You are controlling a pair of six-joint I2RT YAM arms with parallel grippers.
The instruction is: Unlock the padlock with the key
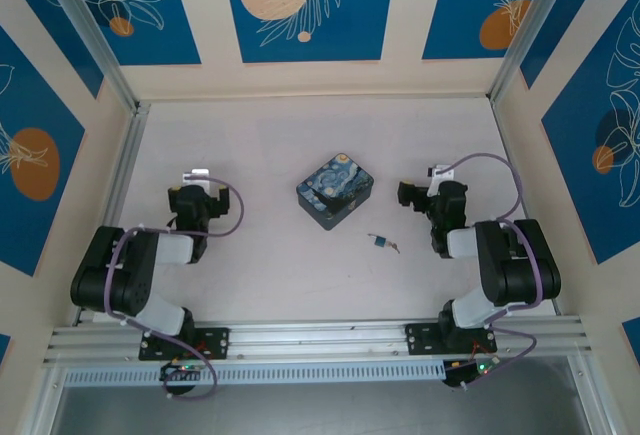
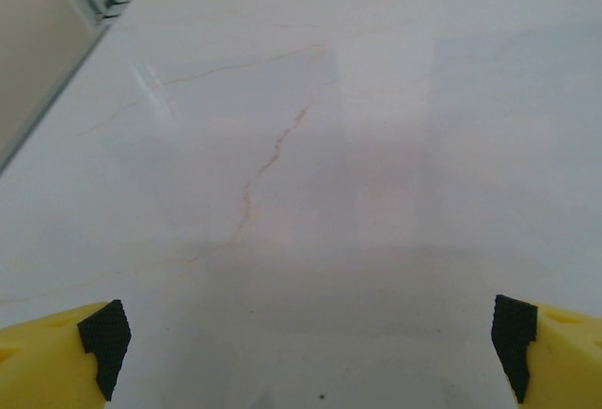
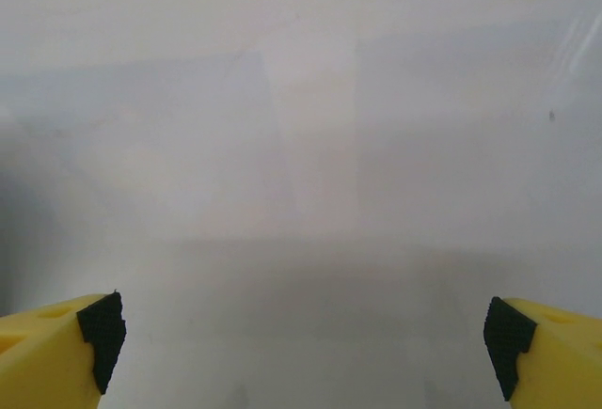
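Observation:
A tiny blue padlock (image 1: 381, 242) lies on the pale table, right of centre. A thin silvery key (image 1: 372, 236) lies just to its right; I cannot tell whether they touch. My left gripper (image 1: 197, 179) rests at the left, far from both. My right gripper (image 1: 412, 193) is a short way up and right of the padlock. In the left wrist view the left gripper (image 2: 306, 343) is open over bare table, its yellow fingers (image 2: 56, 357) wide apart. In the right wrist view the right gripper (image 3: 306, 338) is likewise open with nothing between its fingers (image 3: 546, 353).
A blue-and-yellow Starry Night tin (image 1: 335, 190) sits at the table's centre, up and left of the padlock. Blue patterned walls enclose the table on three sides. An aluminium rail (image 1: 320, 335) runs along the near edge.

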